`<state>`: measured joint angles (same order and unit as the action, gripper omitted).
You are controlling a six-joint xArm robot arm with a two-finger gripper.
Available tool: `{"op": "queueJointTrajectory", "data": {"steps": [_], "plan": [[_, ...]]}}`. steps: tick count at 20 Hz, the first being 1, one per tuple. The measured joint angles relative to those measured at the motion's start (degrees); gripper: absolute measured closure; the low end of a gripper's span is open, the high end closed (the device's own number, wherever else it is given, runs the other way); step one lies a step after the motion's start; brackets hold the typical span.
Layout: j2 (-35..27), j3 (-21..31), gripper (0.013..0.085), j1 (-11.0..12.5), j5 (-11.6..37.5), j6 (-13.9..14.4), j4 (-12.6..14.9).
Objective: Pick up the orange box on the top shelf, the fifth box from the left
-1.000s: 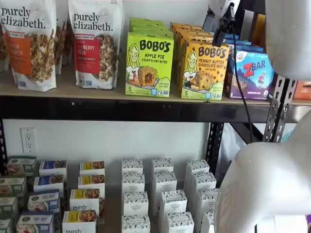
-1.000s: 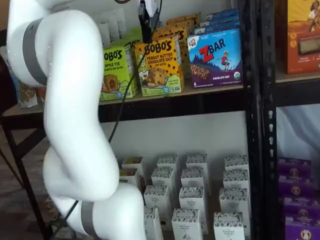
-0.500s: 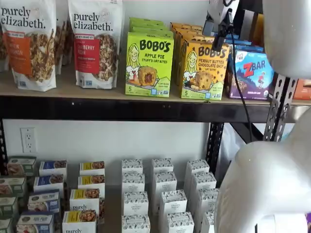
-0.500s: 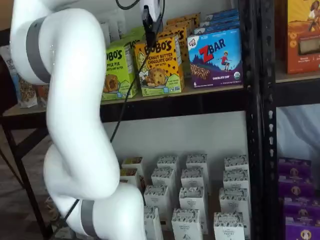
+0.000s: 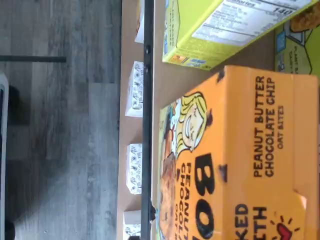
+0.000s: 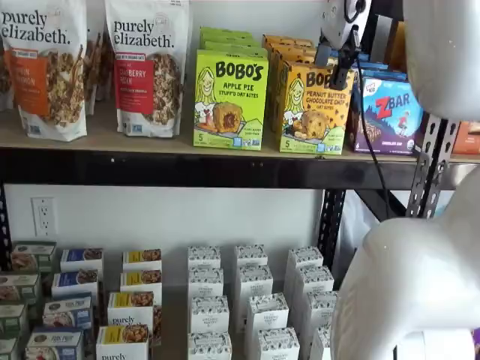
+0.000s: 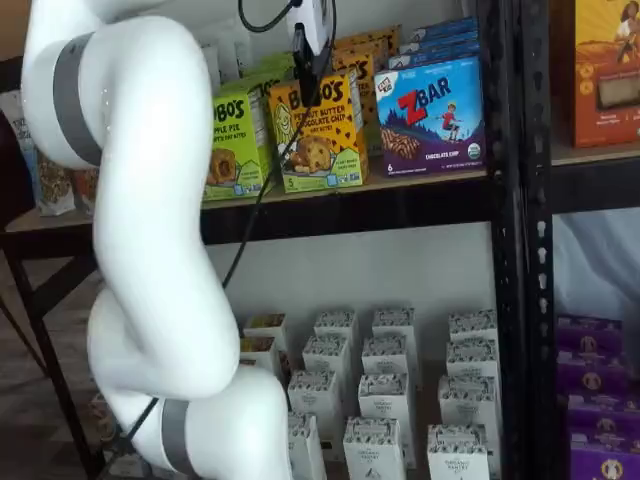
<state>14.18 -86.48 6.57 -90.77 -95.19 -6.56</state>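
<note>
My end effector (image 6: 335, 58) hangs with its fingers spread wide at the top front of the orange box (image 6: 314, 109), which stands on the top shelf (image 6: 150, 142) just beside the ZBar box (image 6: 390, 112). I should straddle its sides squarely before closing.

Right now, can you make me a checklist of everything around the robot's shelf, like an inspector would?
Surface: the top shelf, a tan board with a black front beam, holds bags and boxes in rows.
Job's things: the orange box stands upright at the front of its row, between the green Apple Pie box and the blue ZBar box.
Clutter: granola bags farther along the shelf; small white boxes on the lower level.
Grippers: the gripper hangs in front of the orange box's top; only one black finger shows clearly, and no box is held.
Cables: a black cable hangs down from the gripper.
Surroundings: a wall outlet; wood floor below.
</note>
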Motion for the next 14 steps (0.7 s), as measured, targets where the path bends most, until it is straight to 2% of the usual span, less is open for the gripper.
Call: {"op": "queueJointTrajectory", "data": {"steps": [14], "plan": [[-1.3, 0.3, 0.013, -0.6, -0.9, 0.2, 2.2]]}}
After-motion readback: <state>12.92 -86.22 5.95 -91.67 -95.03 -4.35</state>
